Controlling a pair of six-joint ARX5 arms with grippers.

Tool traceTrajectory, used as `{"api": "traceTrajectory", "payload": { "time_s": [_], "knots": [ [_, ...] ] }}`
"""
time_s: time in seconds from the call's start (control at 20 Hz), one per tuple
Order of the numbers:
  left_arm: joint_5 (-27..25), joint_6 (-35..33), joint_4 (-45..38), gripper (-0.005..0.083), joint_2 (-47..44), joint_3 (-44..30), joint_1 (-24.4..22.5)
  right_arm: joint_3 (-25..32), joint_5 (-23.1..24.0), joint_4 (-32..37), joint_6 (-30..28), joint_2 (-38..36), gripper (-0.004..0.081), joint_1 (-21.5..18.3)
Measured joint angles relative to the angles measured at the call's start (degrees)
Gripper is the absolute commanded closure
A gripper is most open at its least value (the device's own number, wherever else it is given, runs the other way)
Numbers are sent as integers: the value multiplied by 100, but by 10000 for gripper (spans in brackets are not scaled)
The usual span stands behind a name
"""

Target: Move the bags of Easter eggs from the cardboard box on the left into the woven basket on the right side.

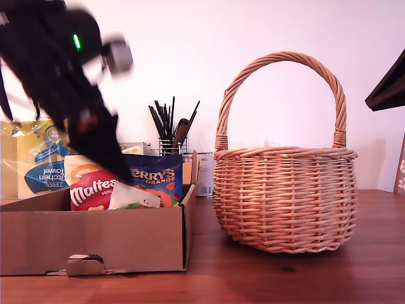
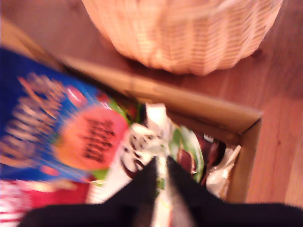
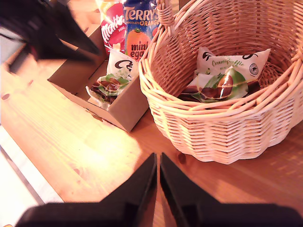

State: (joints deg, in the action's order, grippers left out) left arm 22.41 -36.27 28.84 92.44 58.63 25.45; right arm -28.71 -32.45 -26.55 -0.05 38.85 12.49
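The blue bag (image 1: pixel 155 178) reads "TERRY'S ORANGE"; the red bag (image 1: pixel 92 190) reads "Maltes".

- The woven basket (image 1: pixel 285 190) is tan, with a criss-cross wicker pattern.
- The cardboard box (image 1: pixel 95 240) is plain brown.
- The Terry's bag (image 1: pixel 157 178) is dark blue with orange letters and an orange ball on it.
- The Maltesers bag (image 1: pixel 92 190) is red with white letters.
- The bag in the basket (image 3: pixel 222 75) is white and green with brown eggs on it.
- The bag at my first gripper (image 2: pixel 159 176) is white and green too.
- Both grippers are black, my second gripper (image 3: pixel 157 177) too.
- The table (image 1: pixel 285 278) is reddish-brown wood.
- The kitchen towel pack (image 1: pixel 38 164) is yellow and blue.
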Motion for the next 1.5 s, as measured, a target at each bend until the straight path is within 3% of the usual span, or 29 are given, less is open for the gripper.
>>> {"api": "traceTrajectory", "payload": {
  "time_s": [0.4, 0.65, 0.75, 0.9, 0.95, 1.5],
  "knots": [
    [-105, -118, -166, 342, 455, 0, 44, 0, 0, 31, 0, 0, 782, 0],
    [-219, -140, -328, 298, 791, 11, 81, 0, 2, 31, 0, 0, 782, 0],
    [-247, -140, -354, 412, 800, 11, 101, 0, 0, 31, 0, 0, 782, 0],
    [-247, -140, -354, 750, 820, 42, 103, 0, 2, 31, 0, 0, 782, 0],
    [-238, -140, -337, 799, 820, 44, 105, 0, 2, 31, 0, 0, 782, 0],
    [-212, -140, -131, 795, 715, 72, 118, 0, 4, 31, 0, 0, 782, 0]
  ]
}}
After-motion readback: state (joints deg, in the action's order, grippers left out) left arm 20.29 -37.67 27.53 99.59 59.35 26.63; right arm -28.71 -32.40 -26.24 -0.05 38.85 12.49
